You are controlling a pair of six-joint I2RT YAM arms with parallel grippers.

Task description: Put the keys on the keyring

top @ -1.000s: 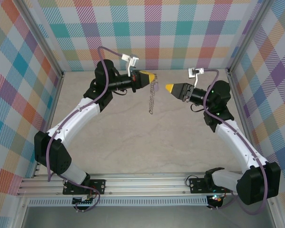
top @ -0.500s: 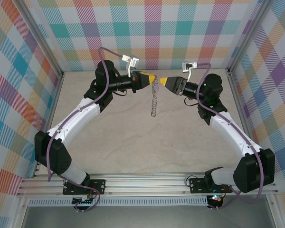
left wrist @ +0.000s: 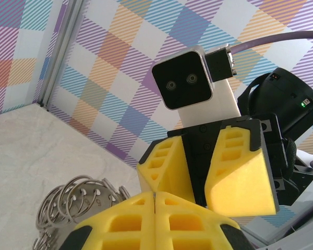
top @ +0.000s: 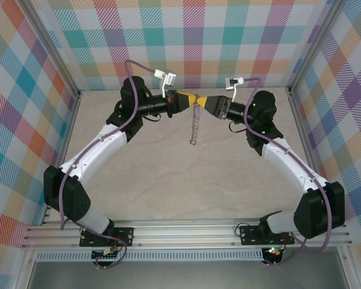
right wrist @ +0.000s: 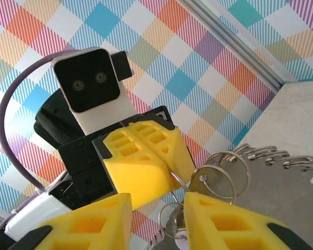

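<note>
My left gripper [top: 189,97] is shut on the keyring [top: 195,120], a bunch of silvery rings hanging from it above the table. In the right wrist view a thin wire loop comes out from between the left fingers [right wrist: 141,161]. My right gripper [top: 207,101] meets the left one tip to tip. Its jaws stand apart [right wrist: 157,200] around small rings and a flat silvery piece. A small pale bit [right wrist: 180,240] between them looks like the key's head. The left wrist view has my shut left gripper [left wrist: 154,195], the right gripper [left wrist: 201,172] facing it, and the rings [left wrist: 78,198].
Both arms reach to the back of the beige table [top: 168,180], close to the chequered back wall [top: 198,42]. Chequered side walls and metal frame posts [top: 298,90] close in the space left and right.
My right gripper has moved left up to the left gripper's tips, and its jaws have narrowed. The hanging rings swung a little. The left arm has stayed put.
</note>
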